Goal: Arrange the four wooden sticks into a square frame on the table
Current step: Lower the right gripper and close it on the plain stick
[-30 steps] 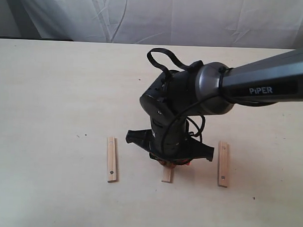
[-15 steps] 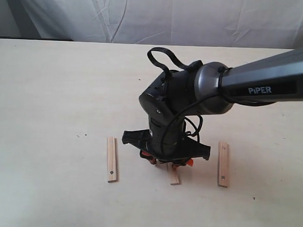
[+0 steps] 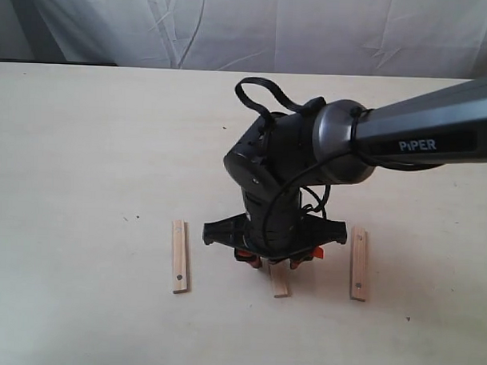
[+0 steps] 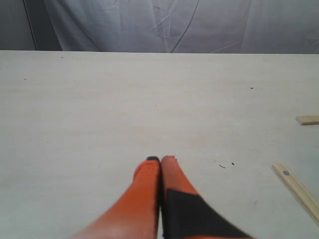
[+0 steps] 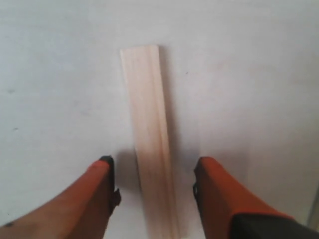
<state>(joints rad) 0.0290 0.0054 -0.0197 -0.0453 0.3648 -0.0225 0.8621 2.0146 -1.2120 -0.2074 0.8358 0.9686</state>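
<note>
Three wooden sticks lie parallel and apart on the table [image 3: 85, 145]: a left stick [image 3: 179, 256], a middle stick [image 3: 279, 282] and a right stick [image 3: 358, 264]. No square frame is in view. My right gripper [image 3: 277, 260] hangs low over the middle stick [image 5: 149, 134] and stands open. Its orange fingers [image 5: 102, 186] sit either side of the stick without touching it. My left gripper [image 4: 160, 160] is shut with nothing in it, over bare table. A stick with a dark hole [image 4: 298, 186] and the end of another stick [image 4: 308, 120] show beside it.
The right arm [image 3: 421, 141] reaches in from the right across the table's middle. A wrinkled white cloth [image 3: 273, 27] hangs behind the table's far edge. A few dark specks [image 3: 135, 219] dot the surface.
The right gripper has opened and let go of the middle stick, which now lies flat on the table, its near end shifted slightly right. The left gripper has stayed shut.
</note>
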